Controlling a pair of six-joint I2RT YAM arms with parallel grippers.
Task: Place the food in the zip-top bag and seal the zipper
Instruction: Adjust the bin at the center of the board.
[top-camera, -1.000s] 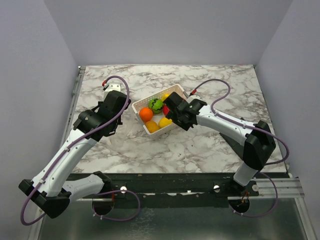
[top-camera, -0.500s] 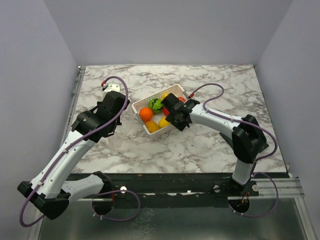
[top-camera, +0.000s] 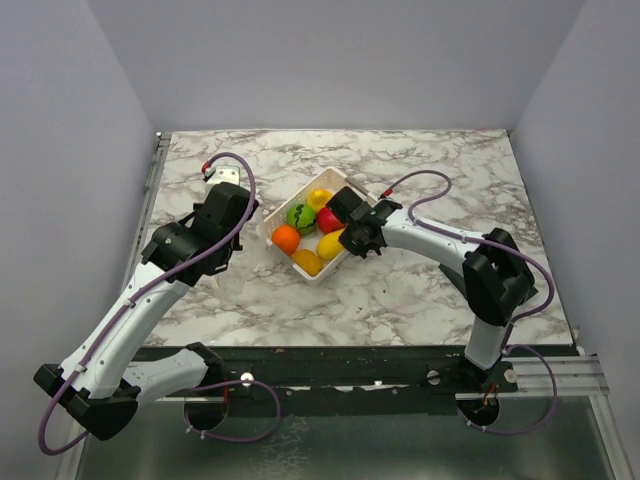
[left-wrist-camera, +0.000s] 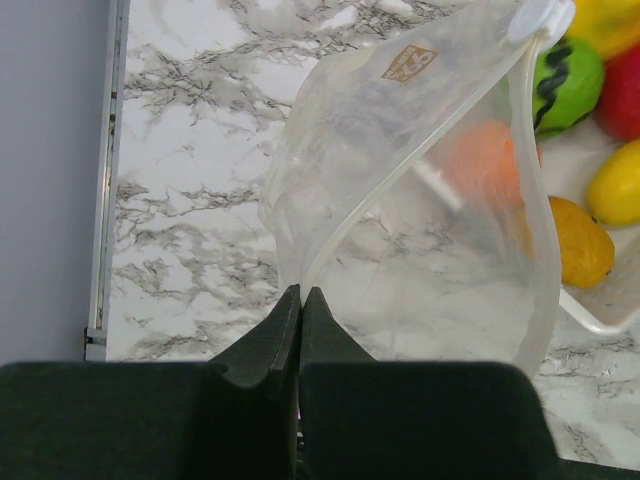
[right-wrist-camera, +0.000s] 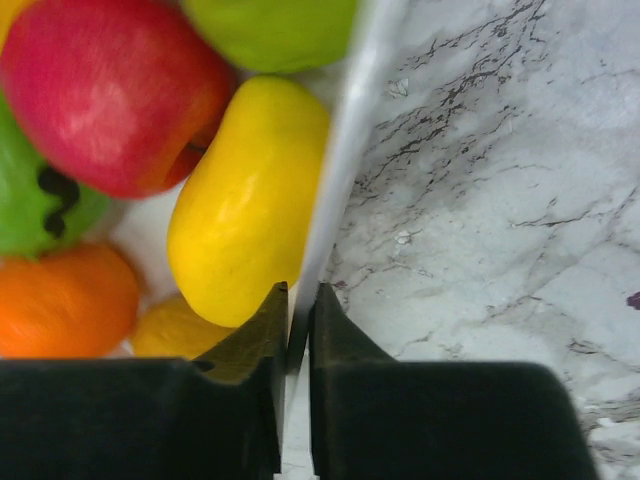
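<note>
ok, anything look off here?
The right end effector is pinching the wall of the white basket, not any food; the basket sits skewed on the table. Nothing spilled; the left end effector grips the zip-top bag.

The table (top-camera: 420, 300) shows white marble veined in grey. The white basket (right-wrist-camera: 345, 150) glows with a red fruit (right-wrist-camera: 105, 95), a yellow fruit (right-wrist-camera: 245, 200), an orange fruit (right-wrist-camera: 60, 300) and a green fruit (left-wrist-camera: 565, 85) squiggled black. The zip-top bag (left-wrist-camera: 420, 250) is clear, stamped tan.

White links (top-camera: 130, 318), black joints (top-camera: 185, 248), purple cables (top-camera: 232, 154), black end effectors (left-wrist-camera: 300, 300).
</note>
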